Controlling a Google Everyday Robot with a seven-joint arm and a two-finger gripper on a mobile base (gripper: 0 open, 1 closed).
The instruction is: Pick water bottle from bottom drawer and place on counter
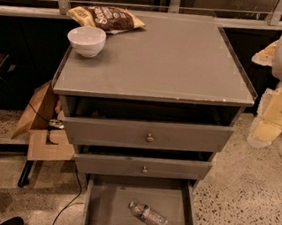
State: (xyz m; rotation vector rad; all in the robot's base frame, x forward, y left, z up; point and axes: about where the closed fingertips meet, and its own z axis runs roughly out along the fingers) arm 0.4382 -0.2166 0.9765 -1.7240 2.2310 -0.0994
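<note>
The water bottle (148, 215) lies on its side in the open bottom drawer (109, 201), right of the middle, white cap pointing back-left. The grey counter (166, 62) tops the cabinet. My gripper (266, 130) hangs at the right edge of the view, beside the cabinet's right side above the height of the counter top. It is well above and to the right of the bottle, touches nothing and holds nothing that I can see.
A white bowl (86, 40) and a snack bag (106, 18) sit at the counter's back-left corner. The two upper drawers (148, 135) are pulled partly out above the bottom one. Cardboard (41, 124) and a black cable (69, 197) lie on the floor at the left.
</note>
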